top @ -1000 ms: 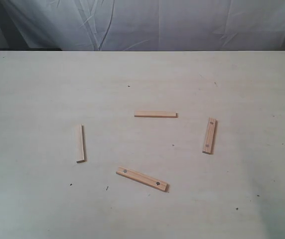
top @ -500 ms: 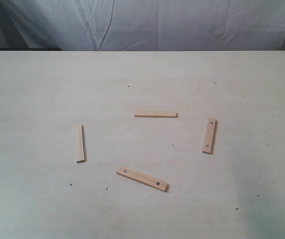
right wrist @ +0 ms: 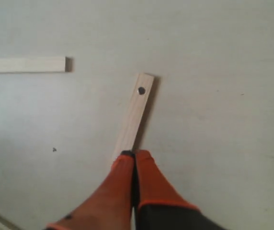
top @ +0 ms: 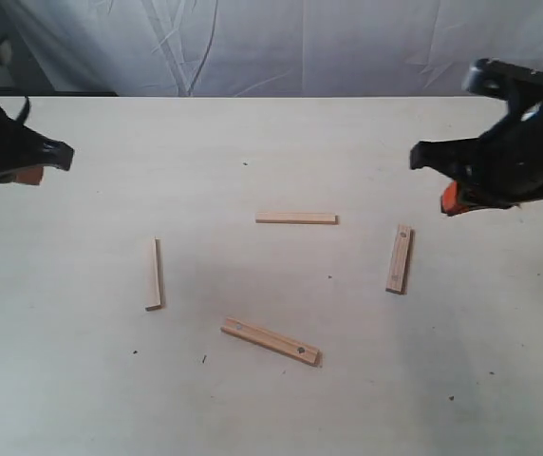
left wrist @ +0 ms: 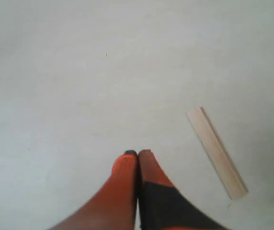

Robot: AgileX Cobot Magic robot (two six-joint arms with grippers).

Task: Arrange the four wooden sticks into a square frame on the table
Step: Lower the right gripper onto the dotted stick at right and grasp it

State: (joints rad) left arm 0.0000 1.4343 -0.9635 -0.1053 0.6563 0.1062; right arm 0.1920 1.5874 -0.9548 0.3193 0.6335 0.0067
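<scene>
Hovering over table: L gripper, R gripper, jaws together

The exterior view looks down at a slant across the desk toward a white cloth behind it. Both wrist views look steeply down from close above the desk. The one over the left gripper shares the plain stick on the exterior's left, and the one over the right gripper shares the dotted stick on its right.

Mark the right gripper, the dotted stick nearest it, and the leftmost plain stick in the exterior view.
right gripper (right wrist: 135, 153), right wrist view, between its fingertips
dotted stick (top: 400, 257), exterior view, mid-length
left plain stick (top: 154, 274), exterior view, mid-length
</scene>
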